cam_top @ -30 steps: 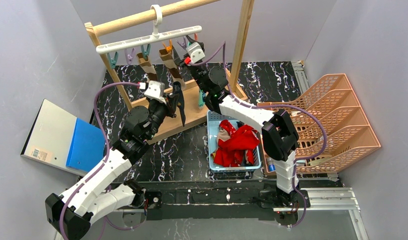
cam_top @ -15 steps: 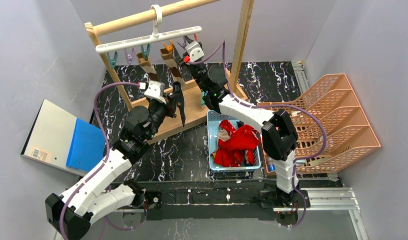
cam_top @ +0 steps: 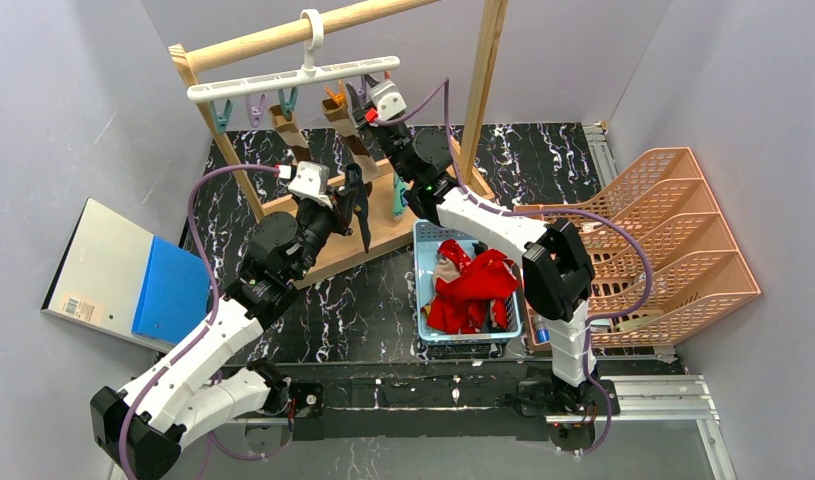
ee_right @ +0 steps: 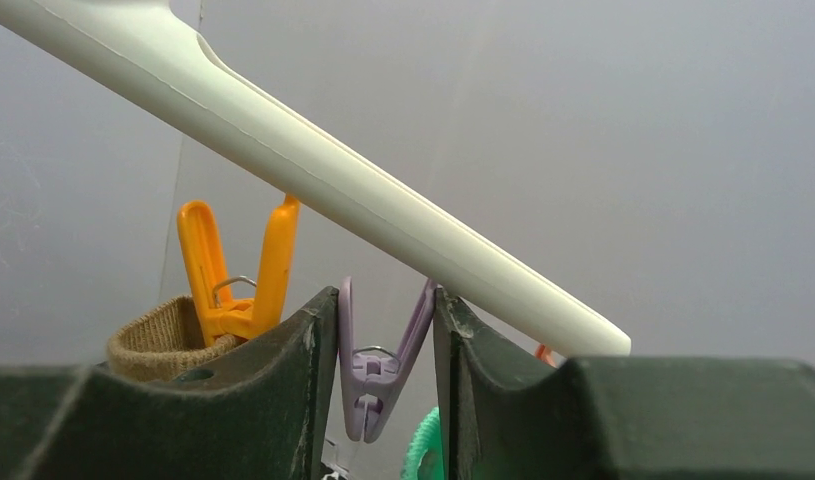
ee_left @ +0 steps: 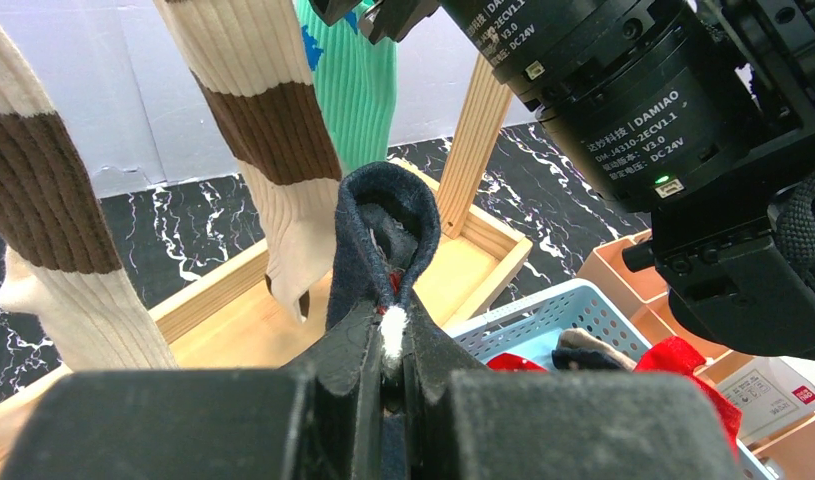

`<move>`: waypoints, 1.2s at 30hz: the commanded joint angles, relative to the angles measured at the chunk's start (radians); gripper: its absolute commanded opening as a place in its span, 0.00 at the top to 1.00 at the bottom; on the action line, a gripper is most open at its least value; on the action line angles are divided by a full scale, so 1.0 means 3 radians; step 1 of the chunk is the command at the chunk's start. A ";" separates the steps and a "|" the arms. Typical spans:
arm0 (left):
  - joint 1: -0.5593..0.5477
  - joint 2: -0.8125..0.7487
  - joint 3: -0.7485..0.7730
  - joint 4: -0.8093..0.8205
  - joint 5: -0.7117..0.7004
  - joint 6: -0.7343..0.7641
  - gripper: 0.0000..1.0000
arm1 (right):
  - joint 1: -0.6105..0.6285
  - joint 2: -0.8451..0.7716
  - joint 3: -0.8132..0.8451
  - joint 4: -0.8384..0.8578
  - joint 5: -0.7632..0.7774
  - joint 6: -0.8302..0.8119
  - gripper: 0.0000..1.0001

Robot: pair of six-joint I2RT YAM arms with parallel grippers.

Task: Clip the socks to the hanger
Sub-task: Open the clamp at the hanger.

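Dark navy sock (ee_left: 383, 215) pinched tight in left fingers (ee_left: 348, 352), centre frame; purple clip (ee_right: 368, 385) beneath white hanger (ee_right: 363, 200) squeezed between narrowed right fingers (ee_right: 303, 345), upper centre.

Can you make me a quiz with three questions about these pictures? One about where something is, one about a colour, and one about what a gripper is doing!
1. Where are the red socks?
A on the rail
B in the basket
C on the trays

2. What colour is the clip inside the right gripper?
A orange
B teal
C purple

3. What is the left gripper doing?
A shut on the navy sock
B open and empty
C shut on a clip

Answers:
1 B: they lie heaped in the blue basket.
2 C: the right wrist view shows purple handles between its fingers.
3 A: its fingers pinch the sock's fold.
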 commanded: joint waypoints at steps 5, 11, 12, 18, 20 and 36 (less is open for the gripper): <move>0.0015 -0.0041 -0.0005 0.0088 -0.0060 0.0012 1.00 | 0.0016 -0.0106 0.0204 -0.0257 0.0142 0.0285 0.61; 0.0015 -0.0041 0.0019 0.0100 -0.0035 -0.0019 1.00 | 0.0014 -0.0226 0.0358 -0.0805 0.0221 0.0688 0.70; 0.0015 -0.0044 0.0021 0.0104 -0.0031 -0.0027 1.00 | 0.0013 -0.0237 0.0385 -0.0887 0.0204 0.0720 0.72; 0.0015 -0.0041 0.0031 0.0131 -0.0007 -0.0067 1.00 | 0.0016 -0.0309 0.0433 -0.1151 0.0190 0.0865 0.86; 0.0015 -0.0033 0.0051 0.0131 -0.0011 -0.0063 1.00 | 0.0018 -0.0327 0.0472 -0.1229 0.0211 0.0935 0.96; 0.0015 0.0166 0.0301 0.0196 -0.0104 -0.0051 1.00 | 0.0016 -0.0315 0.1068 -0.2252 0.0535 0.1532 0.99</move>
